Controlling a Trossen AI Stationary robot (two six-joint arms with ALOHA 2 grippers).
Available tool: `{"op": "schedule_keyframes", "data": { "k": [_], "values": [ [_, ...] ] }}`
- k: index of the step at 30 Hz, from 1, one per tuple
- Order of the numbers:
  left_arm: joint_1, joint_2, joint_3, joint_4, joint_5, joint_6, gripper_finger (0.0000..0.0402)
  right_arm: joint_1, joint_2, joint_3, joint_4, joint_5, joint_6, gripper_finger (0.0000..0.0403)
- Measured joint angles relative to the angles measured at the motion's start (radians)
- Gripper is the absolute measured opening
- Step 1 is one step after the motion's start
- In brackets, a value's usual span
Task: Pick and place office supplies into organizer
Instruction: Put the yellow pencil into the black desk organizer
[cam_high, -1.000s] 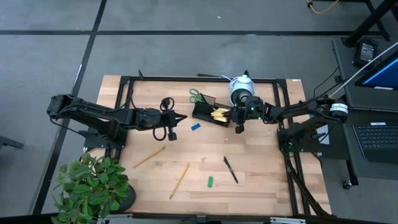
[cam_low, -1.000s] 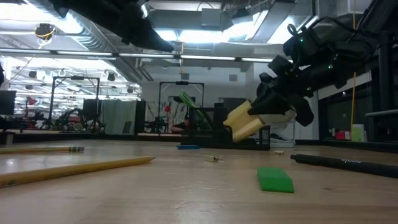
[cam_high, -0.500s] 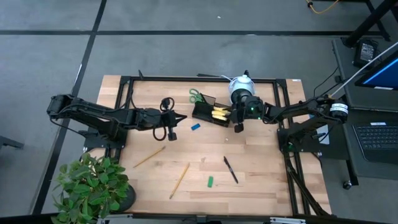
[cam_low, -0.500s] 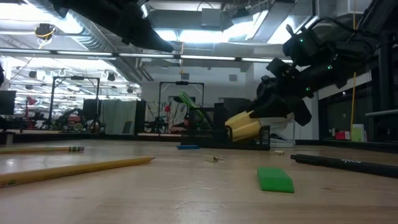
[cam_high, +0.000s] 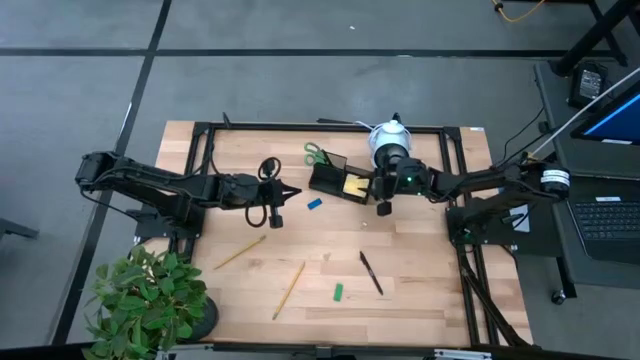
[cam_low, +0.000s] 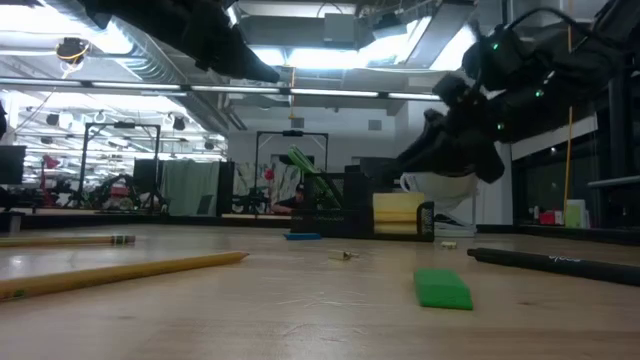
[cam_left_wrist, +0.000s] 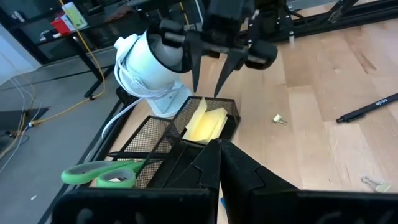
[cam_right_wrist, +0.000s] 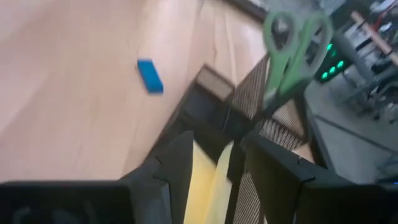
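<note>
The black mesh organizer (cam_high: 325, 180) stands at the table's far middle. The green-handled scissors (cam_high: 314, 153) stick into its taller back section. The yellow sticky-note pad (cam_left_wrist: 204, 123) lies in its low front compartment. My right gripper (cam_left_wrist: 207, 87) hangs open just above the pad, fingers pointing mostly sideways and clear of it; in the right wrist view the pad (cam_right_wrist: 208, 183) shows between the two fingers. My left gripper (cam_high: 293, 189) is shut on nothing, a short way to the organizer's left. A blue piece (cam_high: 315, 203) lies on the table near the organizer.
Two pencils (cam_high: 240, 252) (cam_high: 289, 289), a black pen (cam_high: 371, 272) and a green piece (cam_high: 338, 292) lie on the near half of the table. A white round device (cam_high: 385, 140) stands right behind the organizer. A potted plant (cam_high: 150, 300) sits at the near left corner.
My right gripper has opened and let go of the yellow pad. The pad, held tilted a second ago, has dropped into the organizer's front compartment and now lies level. The gripper has risen a little above it.
</note>
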Motion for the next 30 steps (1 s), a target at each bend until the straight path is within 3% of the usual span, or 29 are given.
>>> {"op": "schedule_keyframes", "data": {
  "k": [10,13,16,23,27,30],
  "values": [
    [0.0,0.0,0.0,0.0,0.004,0.017,0.0003,0.107,-0.088,0.001,0.047,0.002,0.005,0.0147],
    [0.0,0.0,0.0,0.007,0.031,0.017,0.0001,0.144,-0.095,0.04,0.024,0.059,0.057,0.014],
    [-0.001,0.0,0.0,0.014,0.049,0.017,0.0002,0.174,-0.096,0.107,-0.066,0.116,0.083,0.0136],
    [-0.033,0.0,0.0,0.004,0.093,0.033,0.0002,0.25,-0.096,0.272,-0.355,0.117,0.159,0.0133],
    [-0.068,0.0,0.0,0.006,0.108,0.065,0.0002,0.299,-0.096,0.344,-0.473,0.123,0.186,0.0116],
    [-0.09,0.0,0.0,-0.016,0.099,0.006,0.0001,0.333,-0.095,0.373,-0.523,0.129,0.187,0.01]
  ]
}}
